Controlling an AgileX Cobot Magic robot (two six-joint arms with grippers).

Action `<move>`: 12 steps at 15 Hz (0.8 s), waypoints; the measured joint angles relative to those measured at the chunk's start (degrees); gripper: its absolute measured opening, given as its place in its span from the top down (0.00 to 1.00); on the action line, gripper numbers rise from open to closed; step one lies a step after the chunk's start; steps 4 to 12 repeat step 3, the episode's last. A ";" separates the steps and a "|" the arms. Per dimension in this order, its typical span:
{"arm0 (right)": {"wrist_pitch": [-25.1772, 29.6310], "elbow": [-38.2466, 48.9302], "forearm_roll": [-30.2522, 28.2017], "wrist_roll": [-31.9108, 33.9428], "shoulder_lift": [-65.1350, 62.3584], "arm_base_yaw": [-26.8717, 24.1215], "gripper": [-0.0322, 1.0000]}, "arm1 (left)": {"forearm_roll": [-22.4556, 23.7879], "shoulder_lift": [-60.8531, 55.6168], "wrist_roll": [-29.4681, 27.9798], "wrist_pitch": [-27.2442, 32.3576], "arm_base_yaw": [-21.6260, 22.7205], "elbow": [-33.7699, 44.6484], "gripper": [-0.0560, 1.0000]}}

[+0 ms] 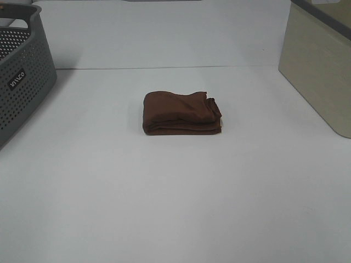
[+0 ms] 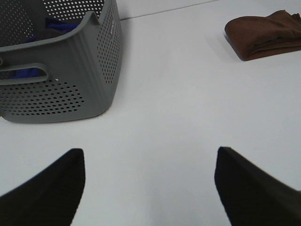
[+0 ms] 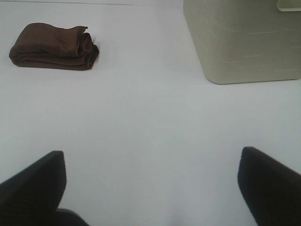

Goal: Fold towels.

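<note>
You are seeing the towel [image 1: 181,113] lying folded mid-desk. The left gripper [image 2: 150,181] and right gripper [image 3: 153,183] are hanging spread wide, empty. Folding appears finished; next likely calls for lifting the bundle whole.

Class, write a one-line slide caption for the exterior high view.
Folded brown towel on white table, between grey basket and beige bin.

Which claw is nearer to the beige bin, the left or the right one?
Right. The right claw faces the beige bin across bare table; the left claw is beside the grey basket, with no bin in its view.
</note>
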 joint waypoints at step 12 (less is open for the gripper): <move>0.00 0.00 0.00 0.00 0.00 0.00 0.07 | 0.00 0.00 0.00 0.00 0.00 0.00 0.26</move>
